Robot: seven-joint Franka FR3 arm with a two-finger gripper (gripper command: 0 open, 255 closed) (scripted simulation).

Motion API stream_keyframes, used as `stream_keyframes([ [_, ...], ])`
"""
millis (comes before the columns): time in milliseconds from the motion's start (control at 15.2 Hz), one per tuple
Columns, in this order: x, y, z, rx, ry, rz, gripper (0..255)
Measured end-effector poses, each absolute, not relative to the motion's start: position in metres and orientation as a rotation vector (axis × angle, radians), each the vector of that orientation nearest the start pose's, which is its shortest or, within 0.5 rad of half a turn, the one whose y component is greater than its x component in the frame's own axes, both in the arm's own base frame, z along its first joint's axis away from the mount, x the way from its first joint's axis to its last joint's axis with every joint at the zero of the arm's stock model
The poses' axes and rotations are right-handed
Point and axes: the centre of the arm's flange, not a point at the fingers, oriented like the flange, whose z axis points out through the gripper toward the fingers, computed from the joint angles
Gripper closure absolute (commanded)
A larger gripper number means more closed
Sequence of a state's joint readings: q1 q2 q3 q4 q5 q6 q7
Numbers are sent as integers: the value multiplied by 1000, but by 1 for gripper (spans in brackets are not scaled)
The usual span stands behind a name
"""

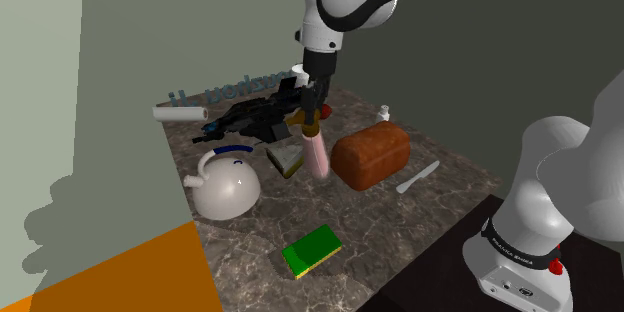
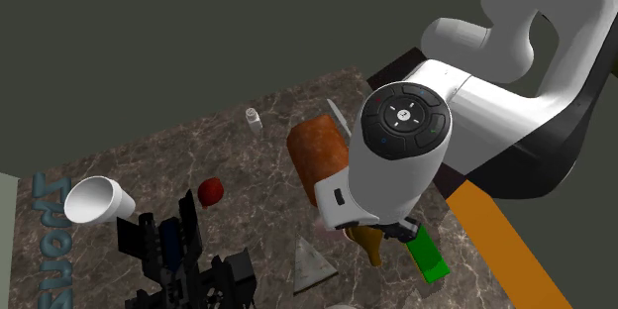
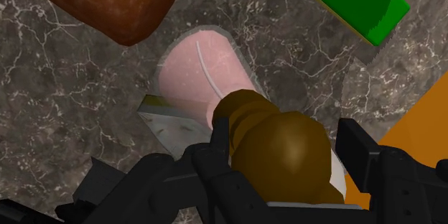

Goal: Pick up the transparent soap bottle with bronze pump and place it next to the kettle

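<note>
The hand is open around the bronze pump of the bottle. In the wrist view the two black fingers stand on both sides of the pump, and the pink body of the bottle points away from them. In the shoulder view the hand is near the middle of the frame, a little above the center. The bottle is below it, with the dark marble desk around it in the picture. I cannot tell if its base touches the desk. The bottle is between the brown bread on its right in this frame and a grey wedge on its left, very near to both. The white kettle with a blue handle stands more to the left of the frame, beside the wedge and apart from the bottle. A green sponge lies lower in the frame. In the second exterior view the pump shows under the white wrist, in the lower right part, near the sponge.
</note>
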State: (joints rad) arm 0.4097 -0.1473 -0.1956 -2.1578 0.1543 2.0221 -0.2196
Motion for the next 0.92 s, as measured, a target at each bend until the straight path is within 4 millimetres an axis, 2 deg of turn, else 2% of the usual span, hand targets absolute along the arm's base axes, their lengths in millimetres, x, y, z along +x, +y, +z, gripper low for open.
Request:
stream_keyframes([
  [132,495,114,462,-2924,-545,-12,255],
  [198,495,114,462,-2924,-545,-12,0],
  [594,495,114,462,-2923,-545,-13,0],
  [924,496,107,506,-2923,-545,-15,0],
])
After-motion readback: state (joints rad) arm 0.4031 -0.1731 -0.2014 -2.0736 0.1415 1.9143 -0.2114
